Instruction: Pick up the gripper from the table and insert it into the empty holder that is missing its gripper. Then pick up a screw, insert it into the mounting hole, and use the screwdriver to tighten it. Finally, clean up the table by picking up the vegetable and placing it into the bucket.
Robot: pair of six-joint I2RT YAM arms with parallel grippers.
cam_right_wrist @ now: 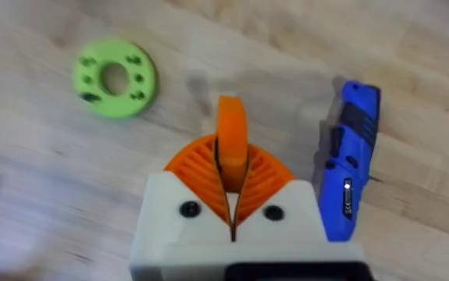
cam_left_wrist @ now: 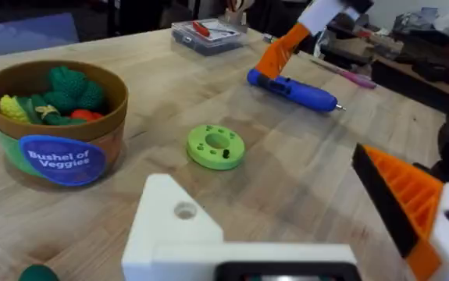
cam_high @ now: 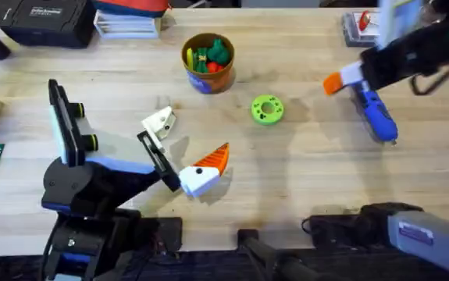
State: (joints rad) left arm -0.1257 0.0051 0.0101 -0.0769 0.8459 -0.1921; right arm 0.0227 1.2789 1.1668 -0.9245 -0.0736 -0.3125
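Note:
My right gripper (cam_high: 332, 82) hovers at the far right, shut on the orange gripper (cam_right_wrist: 230, 125), which sticks out between its ribbed pads (cam_right_wrist: 197, 160). Just beside it the blue screwdriver (cam_high: 377, 117) lies on the table. My left gripper (cam_high: 187, 140) stands open near the middle front. One of its fingers is the bare white holder (cam_left_wrist: 176, 226) with a mounting hole; the other carries an orange tip (cam_left_wrist: 400, 195). The bucket (cam_high: 205, 80), far centre, holds several toy veggies. A dark-green vegetable (cam_left_wrist: 37, 272) peeks in at the edge of the left wrist view.
A flat bright-green disc (cam_high: 267, 109) with a hole lies between the bucket and the screwdriver. A clear parts box (cam_high: 362, 27) sits at the far right edge. Boxes and books line the back left. Bare wood shows in the middle right.

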